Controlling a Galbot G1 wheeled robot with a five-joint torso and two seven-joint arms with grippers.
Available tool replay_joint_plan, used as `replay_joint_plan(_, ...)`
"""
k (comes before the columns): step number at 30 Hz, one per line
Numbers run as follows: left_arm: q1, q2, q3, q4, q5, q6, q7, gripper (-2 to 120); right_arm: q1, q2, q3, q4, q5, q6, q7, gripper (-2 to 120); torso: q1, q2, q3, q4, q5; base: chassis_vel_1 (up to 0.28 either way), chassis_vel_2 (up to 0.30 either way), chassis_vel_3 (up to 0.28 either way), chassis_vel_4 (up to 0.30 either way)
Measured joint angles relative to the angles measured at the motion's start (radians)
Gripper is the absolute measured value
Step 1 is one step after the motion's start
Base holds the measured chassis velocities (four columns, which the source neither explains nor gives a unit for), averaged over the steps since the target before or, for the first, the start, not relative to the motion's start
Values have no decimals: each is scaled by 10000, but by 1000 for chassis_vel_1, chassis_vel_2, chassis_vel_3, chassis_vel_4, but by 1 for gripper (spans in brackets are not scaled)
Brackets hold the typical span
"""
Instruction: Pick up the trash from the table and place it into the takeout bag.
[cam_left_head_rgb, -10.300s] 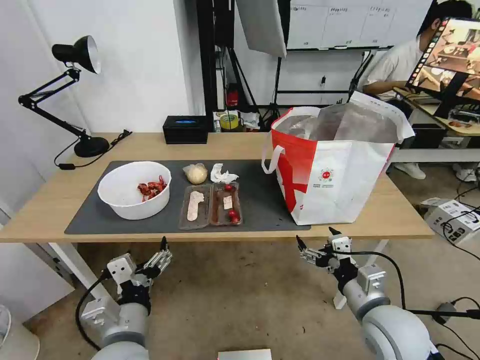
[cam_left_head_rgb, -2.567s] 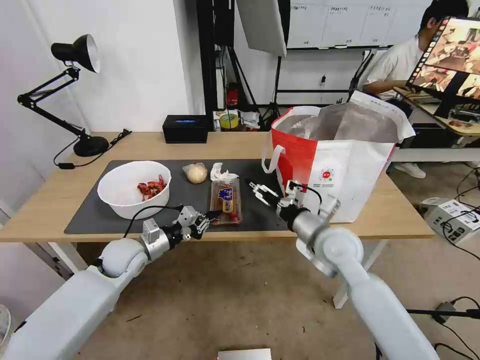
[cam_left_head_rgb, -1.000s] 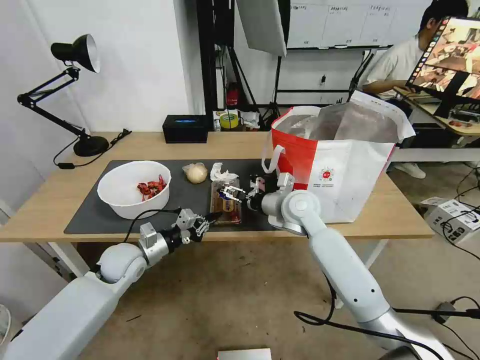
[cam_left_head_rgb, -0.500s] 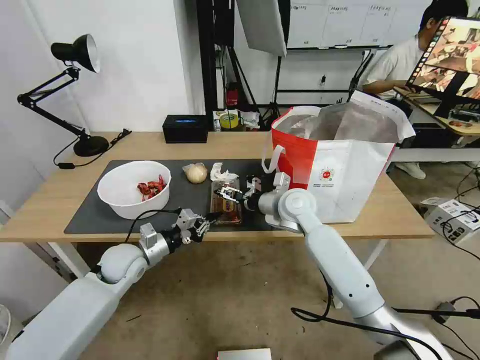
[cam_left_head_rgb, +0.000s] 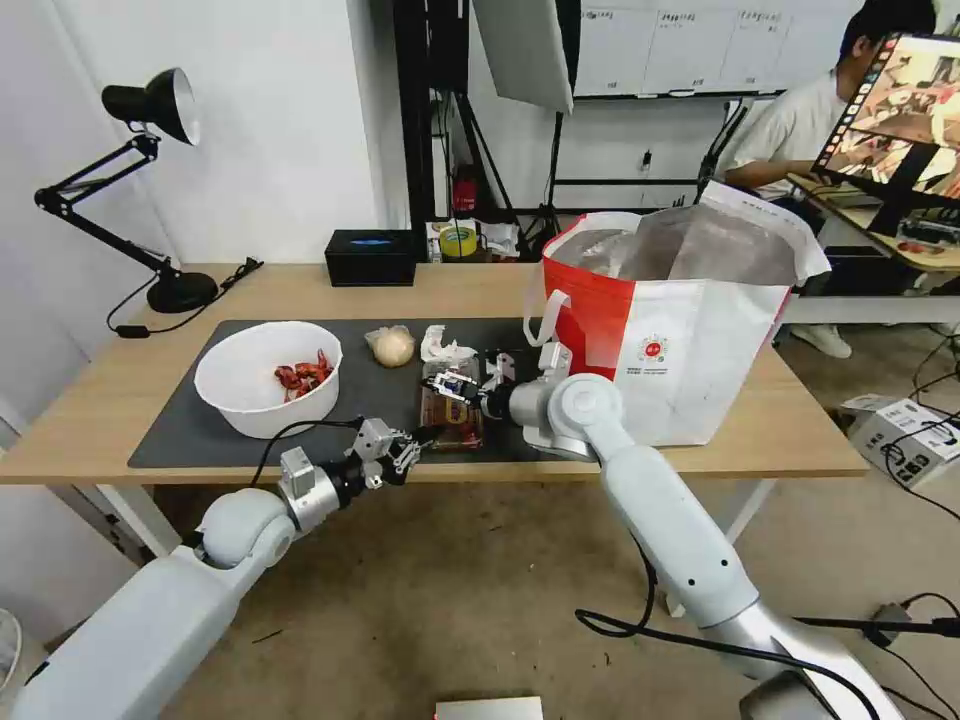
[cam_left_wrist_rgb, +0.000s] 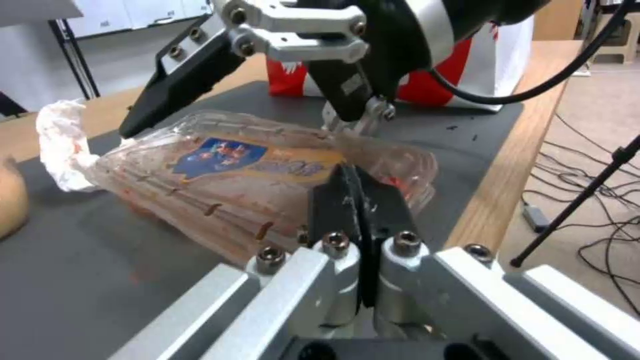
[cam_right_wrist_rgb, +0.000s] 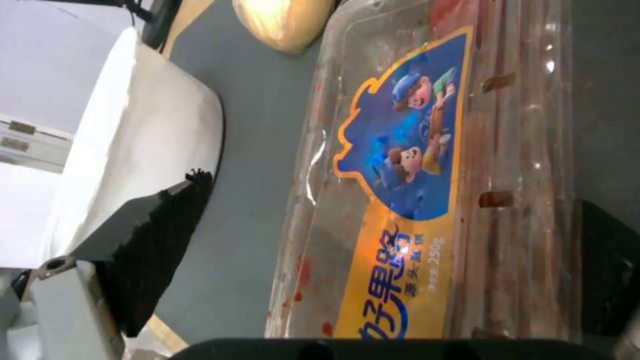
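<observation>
Near the frame's centre, our right gripper (cam_left_head_rgb: 452, 386) straddled the closed tray (cam_left_head_rgb: 451, 405) on the desk, jaws open; the left gripper (cam_left_head_rgb: 415, 443) pinched its corner. Closing and lifting seemed next.

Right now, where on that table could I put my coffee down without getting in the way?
Bare wood lies behind the mat, between the desk lamp and the black tissue box, and along the table edge right of the takeout bag. It is crowded mid-mat, where both pincers, left and right, meet the plastic tray.
</observation>
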Motion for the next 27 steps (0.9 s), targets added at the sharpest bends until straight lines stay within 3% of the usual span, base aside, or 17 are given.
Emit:
replay_joint_plan(12,-7,36,1,-17,-31,-37,12,0,140,11,-136,-168,164,8,-14,97,0,0,0,-2,0,0,0,0,0)
replay_joint_plan(15,-1,36,1,-38,-44,-46,11,0,141,14,-166,-186,175,11,31,81,0,0,-1,-2,0,0,0,0,0)
replay_joint_plan(20,15,24,1,-70,-50,-86,8,0,31,-14,-155,-116,206,23,239,68,-1,2,-2,-4,0,0,0,0,0)
replay_joint_plan(27,39,14,-7,-88,-70,-154,-42,0,-217,-121,-136,73,231,18,291,36,0,2,1,3,1,0,0,0,0)
